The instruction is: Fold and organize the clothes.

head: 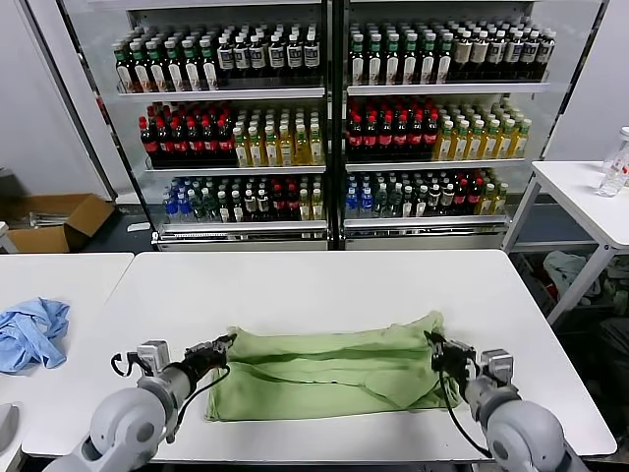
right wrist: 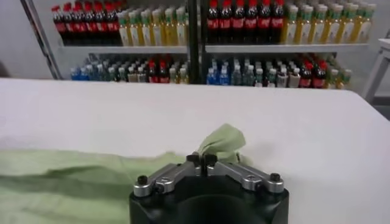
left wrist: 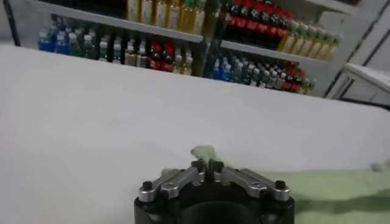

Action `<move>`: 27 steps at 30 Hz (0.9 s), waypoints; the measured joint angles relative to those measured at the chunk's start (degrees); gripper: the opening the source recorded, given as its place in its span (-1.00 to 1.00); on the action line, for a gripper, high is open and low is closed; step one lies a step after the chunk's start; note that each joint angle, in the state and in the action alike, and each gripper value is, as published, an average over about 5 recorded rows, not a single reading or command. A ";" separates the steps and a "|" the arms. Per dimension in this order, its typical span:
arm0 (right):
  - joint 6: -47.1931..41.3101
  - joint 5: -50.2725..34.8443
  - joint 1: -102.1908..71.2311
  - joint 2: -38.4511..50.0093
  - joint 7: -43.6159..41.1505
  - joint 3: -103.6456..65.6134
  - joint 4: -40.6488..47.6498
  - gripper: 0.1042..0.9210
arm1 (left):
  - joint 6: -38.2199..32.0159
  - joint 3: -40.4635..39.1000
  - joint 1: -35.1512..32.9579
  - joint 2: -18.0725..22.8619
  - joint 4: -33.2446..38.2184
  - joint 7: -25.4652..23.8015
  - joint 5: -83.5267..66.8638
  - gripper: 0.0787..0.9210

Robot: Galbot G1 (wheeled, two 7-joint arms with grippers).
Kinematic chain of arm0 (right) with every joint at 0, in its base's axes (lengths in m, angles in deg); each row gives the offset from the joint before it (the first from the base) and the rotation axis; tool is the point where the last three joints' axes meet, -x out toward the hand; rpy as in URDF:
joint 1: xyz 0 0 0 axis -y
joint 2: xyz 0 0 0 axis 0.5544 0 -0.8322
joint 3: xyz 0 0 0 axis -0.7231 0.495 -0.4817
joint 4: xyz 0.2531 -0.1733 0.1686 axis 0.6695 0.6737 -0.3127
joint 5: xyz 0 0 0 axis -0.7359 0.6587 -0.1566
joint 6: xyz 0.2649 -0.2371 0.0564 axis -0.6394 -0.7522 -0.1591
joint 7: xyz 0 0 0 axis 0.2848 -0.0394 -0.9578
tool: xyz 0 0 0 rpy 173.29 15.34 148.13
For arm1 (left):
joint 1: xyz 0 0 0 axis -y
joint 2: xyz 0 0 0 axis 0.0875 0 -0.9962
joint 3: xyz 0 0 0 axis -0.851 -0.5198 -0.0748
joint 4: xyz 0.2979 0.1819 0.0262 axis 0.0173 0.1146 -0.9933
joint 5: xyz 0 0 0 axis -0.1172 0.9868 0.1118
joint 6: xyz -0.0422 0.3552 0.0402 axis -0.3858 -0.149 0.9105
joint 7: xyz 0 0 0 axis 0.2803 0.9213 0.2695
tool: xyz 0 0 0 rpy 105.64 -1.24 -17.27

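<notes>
The pale green shirt [head: 324, 372] lies as a long folded band across the near part of the white table [head: 324, 280]. My left gripper [head: 226, 343] is shut on the shirt's far left corner; a small green tuft [left wrist: 204, 151] sticks out past its fingertips. My right gripper [head: 432, 341] is shut on the far right corner, with a bunch of green cloth [right wrist: 222, 141] beyond its fingertips. The rest of the shirt trails off to the side in both wrist views [left wrist: 341, 189] [right wrist: 67, 176]. The red-and-white patch and the buttons are hidden.
A light-blue cloth [head: 31, 332] lies on a second white table at the left. Glass-door coolers full of bottles [head: 329, 118] stand behind the table. Another white table [head: 590, 197] with a bottle is at the right. A cardboard box [head: 54, 221] sits on the floor.
</notes>
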 measured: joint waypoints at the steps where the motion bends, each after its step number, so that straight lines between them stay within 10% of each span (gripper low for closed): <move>1: -0.04 0.31 -0.68 -0.10 0.03 -0.35 -0.46 -0.52 | -0.18 -0.11 -0.49 0.18 0.38 0.00 1.30 -0.59; 17: -0.22 2.73 -6.44 -0.86 0.36 -2.76 -4.84 0.61 | -2.29 -3.94 -4.37 9.45 -2.06 6.70 21.63 0.49; 27: 0.32 2.30 -7.28 -0.56 0.47 -3.88 -5.98 0.76 | -3.74 -4.01 -6.15 14.12 -3.47 9.57 25.61 -0.03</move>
